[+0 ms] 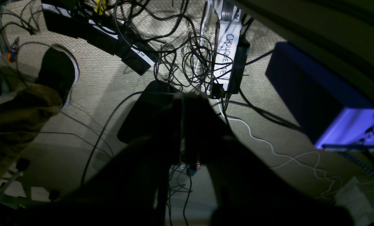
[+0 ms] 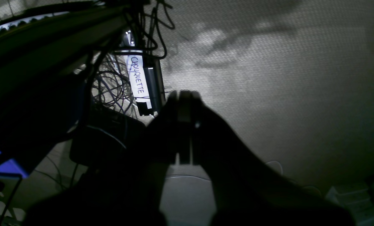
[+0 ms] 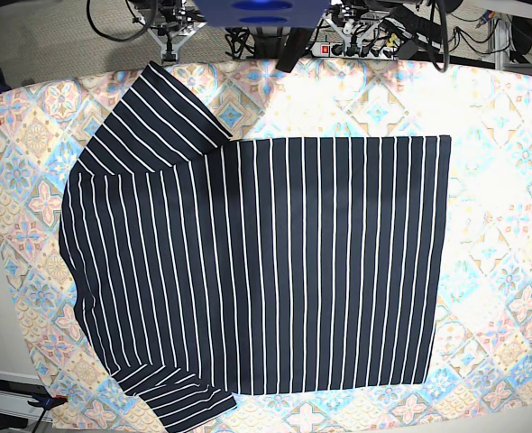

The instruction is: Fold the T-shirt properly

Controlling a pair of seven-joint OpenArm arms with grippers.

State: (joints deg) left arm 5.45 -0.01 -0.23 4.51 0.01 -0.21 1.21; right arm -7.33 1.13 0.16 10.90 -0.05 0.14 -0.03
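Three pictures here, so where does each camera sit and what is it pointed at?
Left wrist: sits on the left arm, looks at carpet with tangled cables and a blue box; the shut left gripper shows as a dark shape.
Right wrist: sits on the right arm, faces carpet floor; the shut right gripper shows.
Base: hangs overhead, looks straight down at the T-shirt spread flat on the patterned tablecloth; both grippers show at the top edge.
Shared: both wrist views show the CHOUQUETTE label.

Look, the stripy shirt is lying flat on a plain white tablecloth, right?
Not quite. The shirt does lie flat, but the tablecloth isn't plain white: it has colourful pastel tiles in blue, orange and pink. The base view shows it.
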